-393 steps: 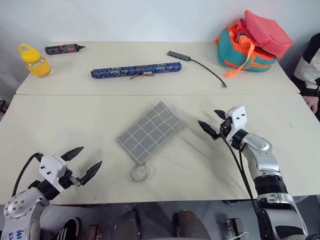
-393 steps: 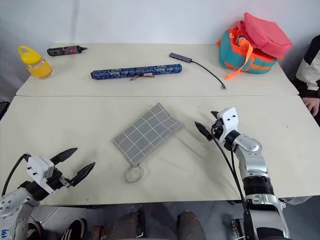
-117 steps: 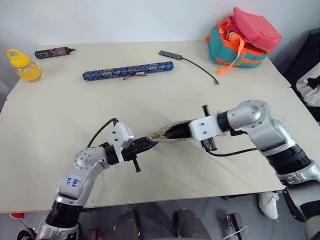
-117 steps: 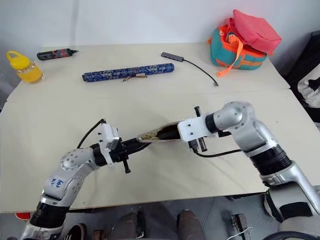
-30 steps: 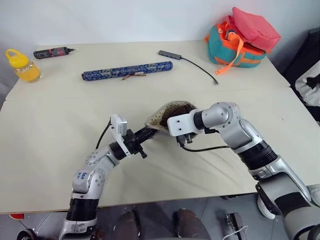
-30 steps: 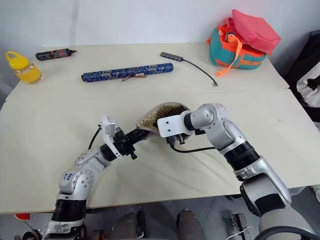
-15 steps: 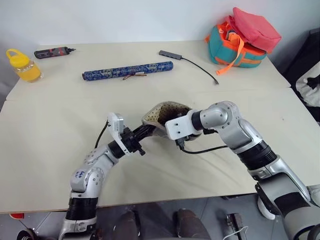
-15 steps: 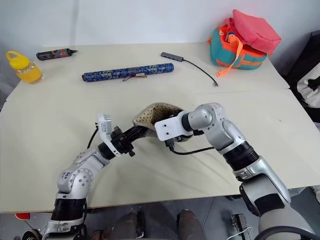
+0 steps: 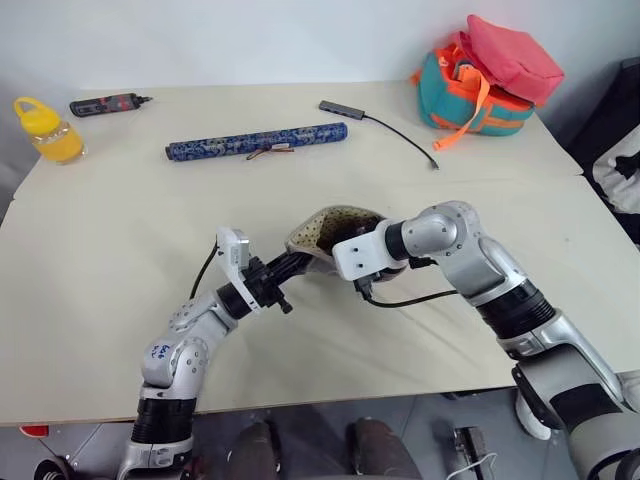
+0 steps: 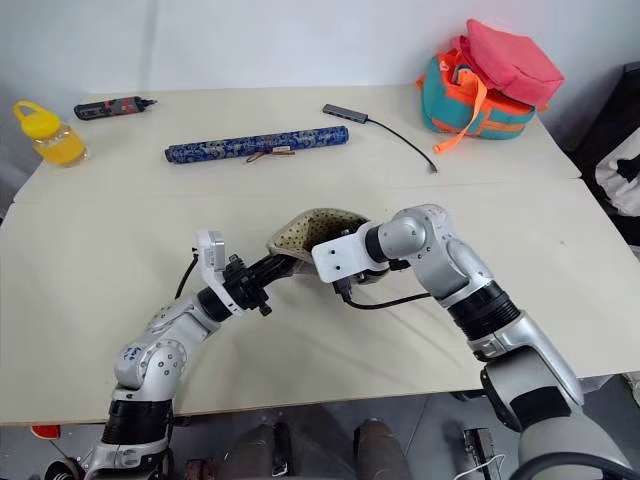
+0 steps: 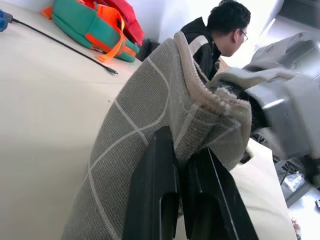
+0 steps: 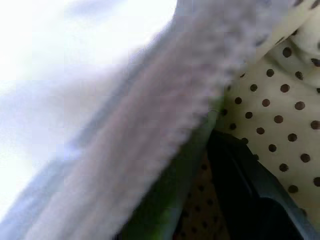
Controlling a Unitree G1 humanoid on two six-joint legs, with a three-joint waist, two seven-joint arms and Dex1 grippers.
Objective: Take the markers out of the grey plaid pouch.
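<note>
A: Pouch status — grey plaid pouch raised off the counter, mouth gaping, dotted lining exposed.

B: Left gripper?

A: Fingers clenched on the pouch edge — anchors the fabric, keeps the mouth spread.

B: Right gripper?

A: Buried inside the mouth; fingers partly open. Green marker beside one finger, not yet out. Likely reaching for it.
</note>
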